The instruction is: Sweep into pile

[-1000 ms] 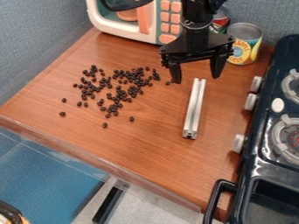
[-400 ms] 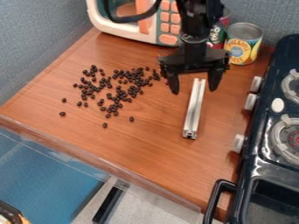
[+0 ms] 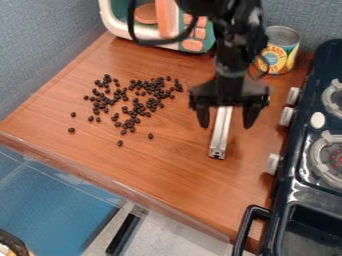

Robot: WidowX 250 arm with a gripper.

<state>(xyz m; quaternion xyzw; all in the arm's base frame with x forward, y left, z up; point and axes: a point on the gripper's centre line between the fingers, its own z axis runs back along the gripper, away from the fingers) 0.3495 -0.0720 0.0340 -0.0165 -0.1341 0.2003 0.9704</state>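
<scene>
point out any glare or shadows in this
Camera view: bright highlights on the glossy black toy stove and along the silver grooved metal bar; camera view: soft, dim shadow on the brown wooden table beside the stove's knobs.

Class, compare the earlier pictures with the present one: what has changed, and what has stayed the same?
The gripper has lowered toward the counter, so its open fingers now stand on either side of the metal bar. Nothing was taken hold of or let go. The bar, the scattered black beans and the yellow-labelled can stayed put.
</scene>
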